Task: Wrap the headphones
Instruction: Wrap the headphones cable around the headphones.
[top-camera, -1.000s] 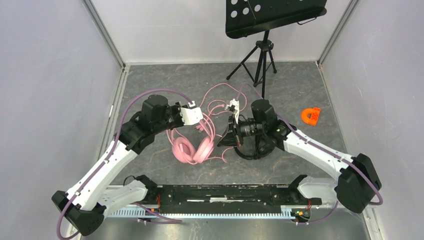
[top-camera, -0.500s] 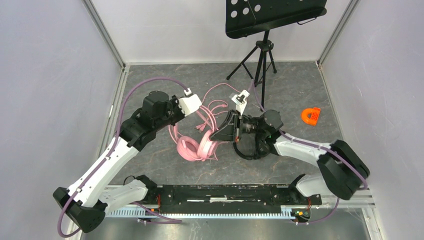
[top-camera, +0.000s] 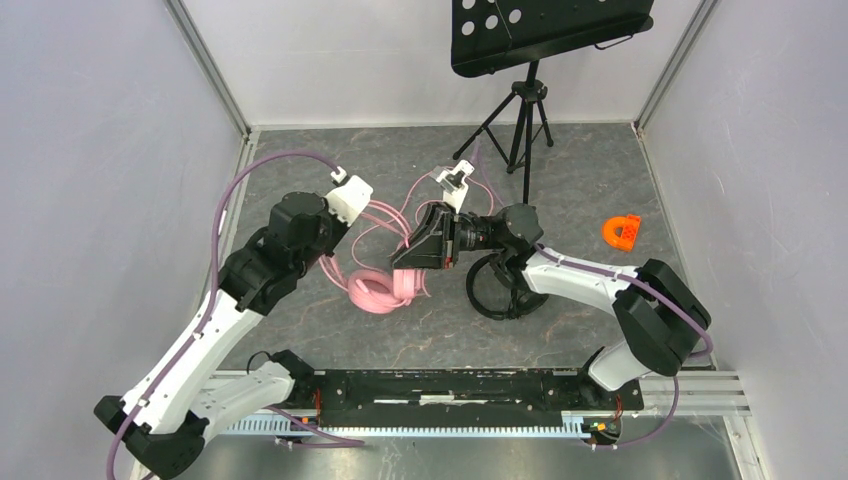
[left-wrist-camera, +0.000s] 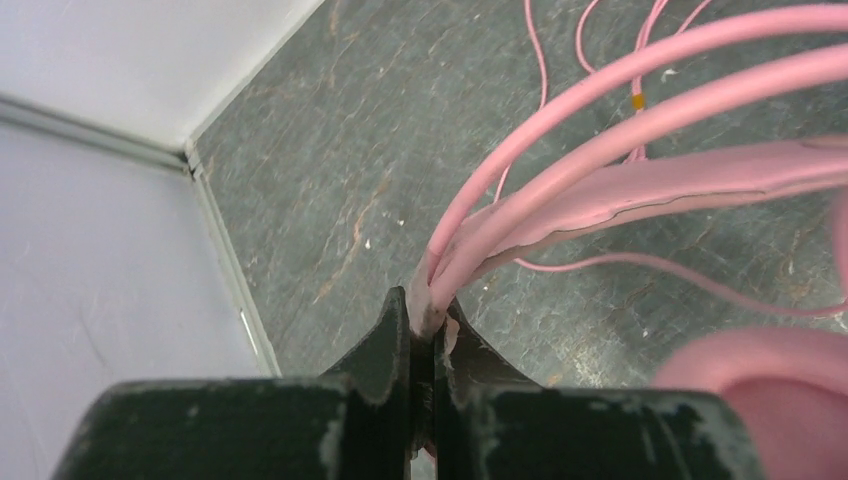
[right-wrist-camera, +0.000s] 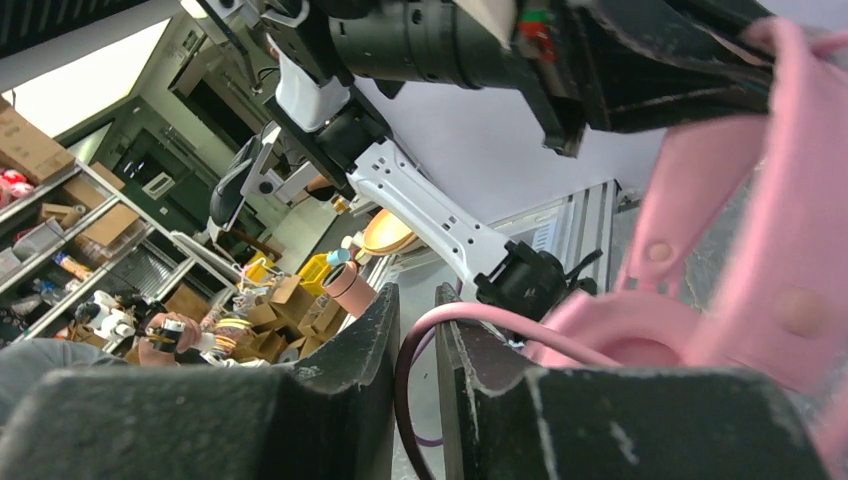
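Arms have both moved in the past second. The left gripper (left-wrist-camera: 425, 322) has drawn back toward the left wall from its earlier spot near the middle of the table. Its jaws are pressed tight on the two thin hoops and flat strap of the pink headset's headband, which now run taut from its tips toward the right. The right gripper (top-camera: 402, 262), which a second ago hung over the black headset (top-camera: 497, 291), has swung left across the table. Its elbow has folded in from the right edge, and it now sits directly over the pink headset (top-camera: 372, 290). In the right wrist view its jaws stand a little apart, with one loop of pink cable passing loosely through the narrow gap, and the pink ear cup and headband are blurred close against the lens. The pink headset has turned, and now is held above the grey table (top-camera: 600, 180) between the two grippers with its cups bunched together. The black headset is now uncovered and rests flat beneath the right forearm. The orange plastic piece (top-camera: 621, 231) near the right wall and the music stand (top-camera: 522, 110) at the back have not shifted.
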